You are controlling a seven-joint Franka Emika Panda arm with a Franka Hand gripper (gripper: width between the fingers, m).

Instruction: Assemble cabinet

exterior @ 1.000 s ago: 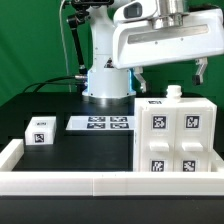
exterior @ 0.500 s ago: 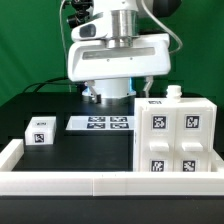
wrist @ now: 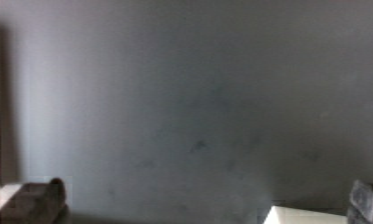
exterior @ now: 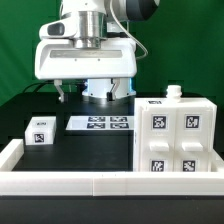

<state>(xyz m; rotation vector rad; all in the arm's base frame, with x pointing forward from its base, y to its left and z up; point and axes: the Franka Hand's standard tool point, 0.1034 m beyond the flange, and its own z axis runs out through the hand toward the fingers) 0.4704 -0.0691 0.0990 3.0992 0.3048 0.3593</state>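
The cabinet body is a large white box with several marker tags on its front. It stands at the exterior view's right, with a small knob on top. A small white tagged block lies on the black table at the exterior view's left. My gripper hangs open and empty above the table, left of the cabinet and in front of the marker board. In the wrist view the gripper is open over bare dark table, with one fingertip at each side. A white corner that I cannot identify shows between them.
A low white rail runs along the table's front edge and up its side at the exterior view's left. The arm's white base stands behind the marker board, against a green backdrop.
The gripper has swung from above the cabinet toward the exterior view's left and now hangs over the middle of the table. The cabinet and the small block have not moved.
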